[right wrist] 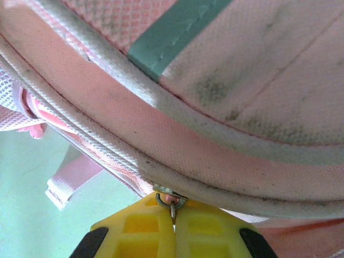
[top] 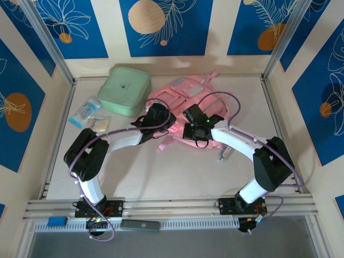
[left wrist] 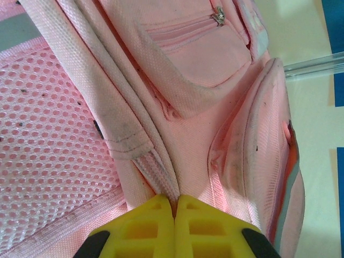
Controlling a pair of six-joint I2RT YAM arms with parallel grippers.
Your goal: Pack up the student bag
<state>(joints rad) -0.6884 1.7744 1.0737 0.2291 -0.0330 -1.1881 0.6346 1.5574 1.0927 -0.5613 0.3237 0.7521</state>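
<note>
The table carries the student bag, which lies flat on it with both wrists over its near half. A mint green case sits just beside the bag's left edge, and a few small packets lie farther left of the bag, apart from it.

The step in hand looks like opening a zip so these things can go in. The left fingers are closed on a corded seam of the bag, next to its mesh back panel. The right fingers are closed on the metal zip pull, which hangs from the piped edge of the bag.

To do this well, the left grip should act as an anchor, holding the fabric taut against the pull. The right should draw the slider along the curve of the zip track, not straight away from the bag, or the bag will probably just slide. The pull is small and thin, so a slow, steady tug should lessen the risk of it slipping free.
</note>
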